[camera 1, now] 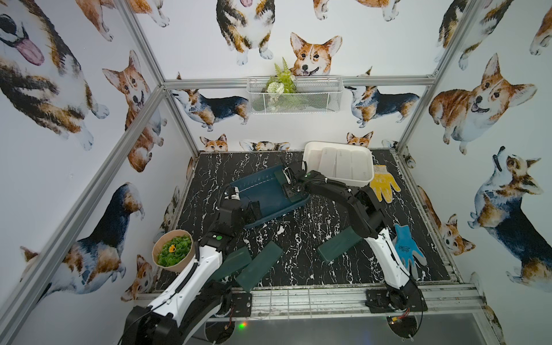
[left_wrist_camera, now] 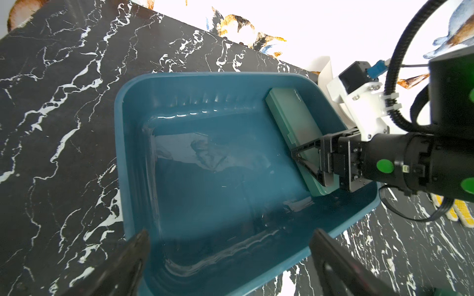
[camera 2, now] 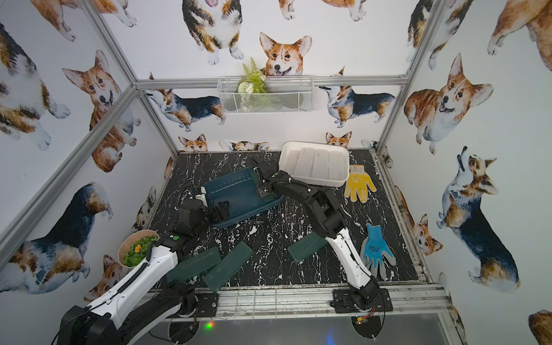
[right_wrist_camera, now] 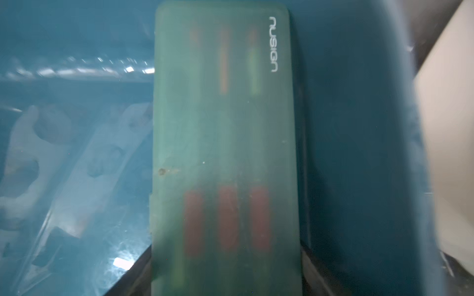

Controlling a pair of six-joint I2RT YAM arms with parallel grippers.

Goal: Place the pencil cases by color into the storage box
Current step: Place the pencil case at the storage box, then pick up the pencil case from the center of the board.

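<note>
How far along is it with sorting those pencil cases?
Done: the white cases lie in the white box. In hand: the right gripper holds one green case low inside the blue box, not yet let go; the left gripper hovers open over that box. Left: three green cases lie on the table.

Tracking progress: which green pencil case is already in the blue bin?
The green case the right tool grips inside the blue bin; the other three lie on the marble table.
</note>
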